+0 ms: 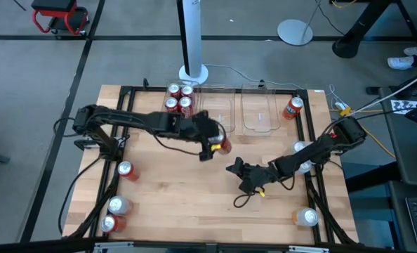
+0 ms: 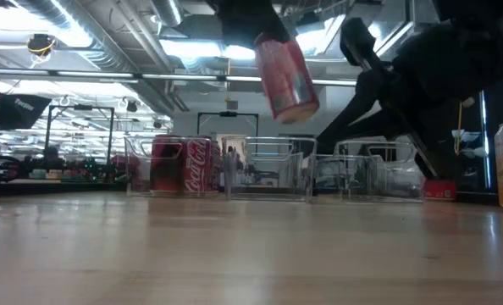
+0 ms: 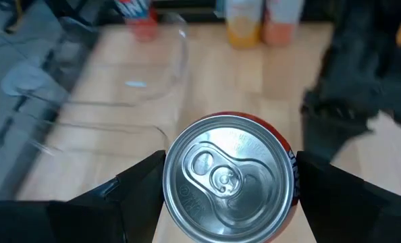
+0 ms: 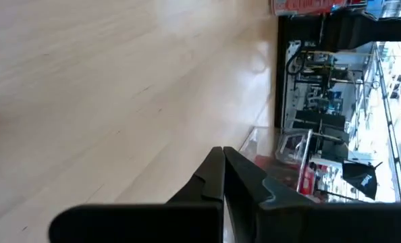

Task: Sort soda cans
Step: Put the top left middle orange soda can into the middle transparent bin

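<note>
Wooden table (image 1: 194, 190), black-framed; three clear plastic bins (image 1: 259, 112) along the far edge. Left bin: four red soda cans (image 1: 178, 98). My left gripper (image 1: 215, 144): clamped on a red soda can (image 3: 229, 179), lifted above mid-table. My right gripper (image 1: 235, 169): fingers pressed together, empty, low right of centre.

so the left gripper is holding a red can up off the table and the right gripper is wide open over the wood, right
Not quite. The left gripper does hold a red can clear of the table, as the low view shows. But the right gripper is shut, not wide open: the right wrist view shows its two fingers pressed together with nothing between them, over bare wood.
</note>
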